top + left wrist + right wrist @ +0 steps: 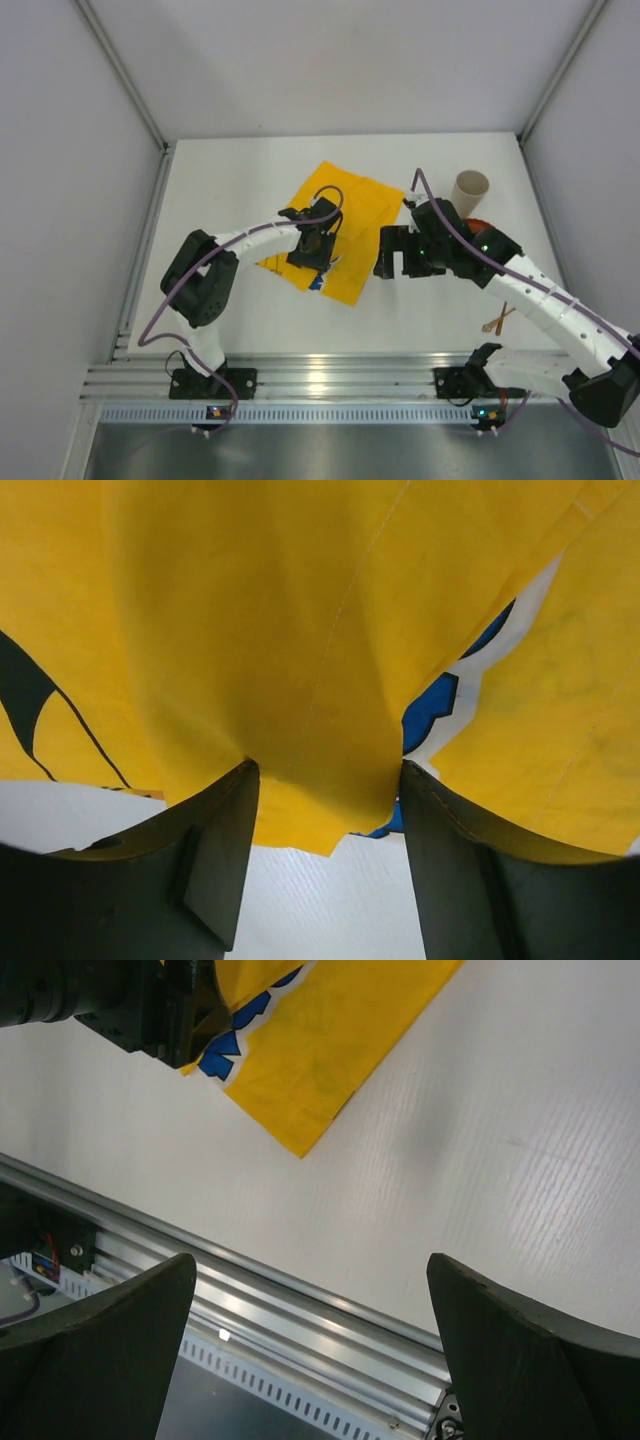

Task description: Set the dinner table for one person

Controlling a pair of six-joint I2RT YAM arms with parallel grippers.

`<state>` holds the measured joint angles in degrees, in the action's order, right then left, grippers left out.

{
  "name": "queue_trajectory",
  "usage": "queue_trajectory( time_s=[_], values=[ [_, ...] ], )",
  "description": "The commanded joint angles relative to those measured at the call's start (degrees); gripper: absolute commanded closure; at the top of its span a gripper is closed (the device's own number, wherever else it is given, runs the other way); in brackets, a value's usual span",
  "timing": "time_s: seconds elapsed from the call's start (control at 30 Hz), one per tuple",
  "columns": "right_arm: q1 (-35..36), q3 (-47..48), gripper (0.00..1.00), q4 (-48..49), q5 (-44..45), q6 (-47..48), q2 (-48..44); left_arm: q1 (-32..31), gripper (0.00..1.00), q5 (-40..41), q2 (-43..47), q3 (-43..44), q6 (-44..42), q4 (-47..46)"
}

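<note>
Worktop (230, 180) carries the yellow mat (350, 200) in its middle. Your left pincer (327, 770) has a mat fold between its fingers; clamped or not, you cannot tell. Right pincer (310, 1260) gapes empty, cup (471, 186) just beyond it.

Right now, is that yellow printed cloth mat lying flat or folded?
Partly folded: the yellow printed cloth mat rises in a ridge between the left gripper fingers; the rest lies flat.

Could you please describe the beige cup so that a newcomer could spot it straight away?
On the white dinner table, look near the far right corner, just right of the yellow mat. The cup stands upright there, the only tall, pale beige, open-topped cylinder; its neighbours lie flat or low.
</note>
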<state>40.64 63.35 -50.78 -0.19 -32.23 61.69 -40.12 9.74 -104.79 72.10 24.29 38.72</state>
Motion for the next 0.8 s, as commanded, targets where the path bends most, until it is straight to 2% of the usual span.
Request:
queue_trajectory(
  time_s=[0.0,0.1,0.13,0.2,0.23,0.33,0.37,0.43,0.6,0.7,0.77],
  values=[
    [-0.1,0.1,0.0,1.7,1.5,-0.8,1.8,0.1,0.38,1.5,-1.3,2.4,-2.8,-1.2],
    [-0.1,0.0,0.0,2.5,1.4,-0.8,3.4,0.0,0.46,2.6,-1.7,2.7,-3.3,-0.8],
    [-0.1,0.0,0.0,2.9,1.5,-0.8,3.9,0.1,0.56,2.8,-1.6,2.9,-3.3,-0.4],
    [-0.1,0.0,0.0,3.4,1.5,-0.7,4.9,0.0,0.65,3.2,-1.2,3.7,-3.5,0.0],
    [-0.1,-0.1,0.0,3.9,1.3,-0.7,5.2,0.1,0.77,3.3,-1.1,4.2,-3.6,0.8],
    [0.0,-0.4,0.0,5.6,0.5,-0.3,6.8,0.0,0.9,2.9,-0.8,7.6,-3.6,2.8],
    [0.0,-0.7,0.0,6.5,0.4,0.0,8.1,0.1,0.98,2.7,-0.6,8.6,-3.6,4.1],
    [0.3,-2.0,0.01,10.3,-3.7,-0.1,10.3,0.0,1.0,1.5,-0.8,11.9,-3.6,5.3],
    [2.2,-3.9,0.03,20.2,-9.7,-3.8,23.2,0.2,1.0,-0.5,-2.3,18.8,-2.6,10.0],
    [2.2,-4.4,0.03,23.9,-9.8,-8.4,30.2,0.8,1.0,-2.1,-2.3,20.1,-1.3,11.6],
    [2.3,-5.7,0.06,27.3,-13.2,-10.4,33.1,1.5,1.0,-3.9,-1.6,19.4,0.0,12.1]
  ],
)
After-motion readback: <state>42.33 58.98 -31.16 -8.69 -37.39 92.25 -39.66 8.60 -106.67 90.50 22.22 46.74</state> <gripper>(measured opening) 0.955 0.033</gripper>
